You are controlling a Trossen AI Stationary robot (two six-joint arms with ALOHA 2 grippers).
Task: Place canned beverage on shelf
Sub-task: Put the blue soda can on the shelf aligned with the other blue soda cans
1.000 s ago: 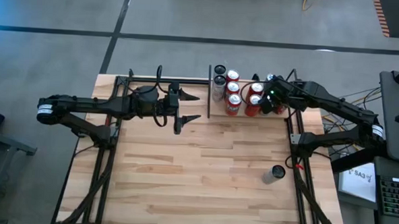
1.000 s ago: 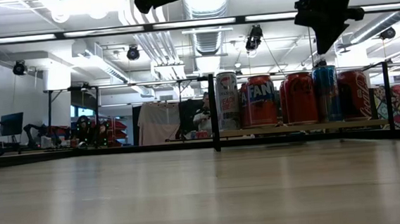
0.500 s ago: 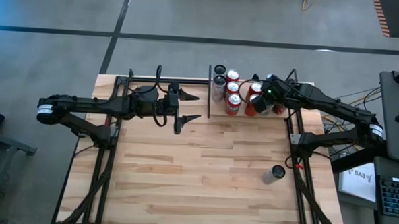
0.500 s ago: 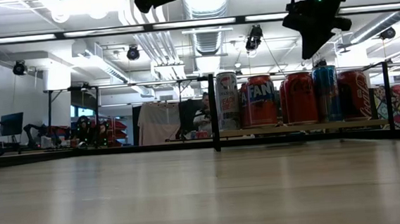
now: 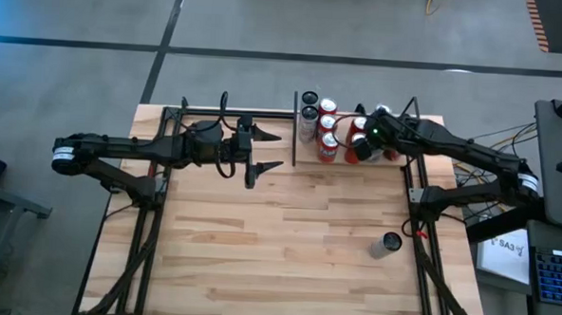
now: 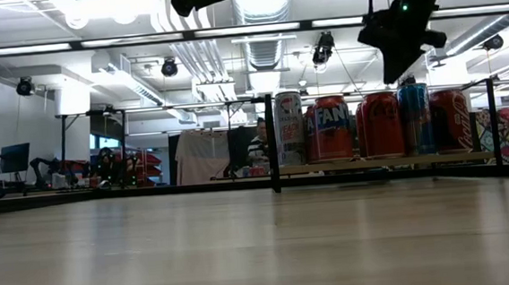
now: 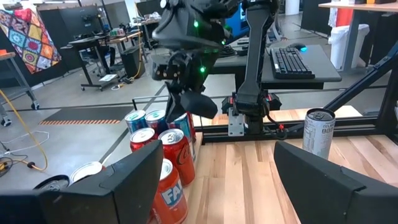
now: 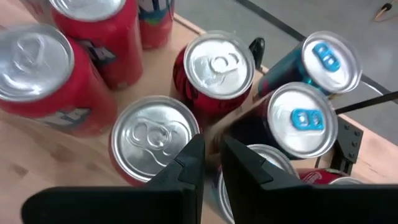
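Overhead, right gripper [image 6: 399, 68] closed and empty above the shelf [image 6: 382, 162], red Fanta can [image 6: 330, 129] alongside others, left gripper [image 5: 270, 152] open, idle.

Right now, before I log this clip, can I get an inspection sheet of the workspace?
Surface: light butcher-block wooden tabletop, mostly bare.
Job's things: light-wood shelf with black rods carrying upright red, silver and blue drink cans; one grey-topped can stands alone on the tabletop near the right arm's base.
Clutter: nothing seen.
Hands: right hand shut, empty, above the shelved cans; left hand open, empty, beside the shelf.
Cables: bundle at the right table edge.
Surroundings: desks and monitors behind; keyboard.
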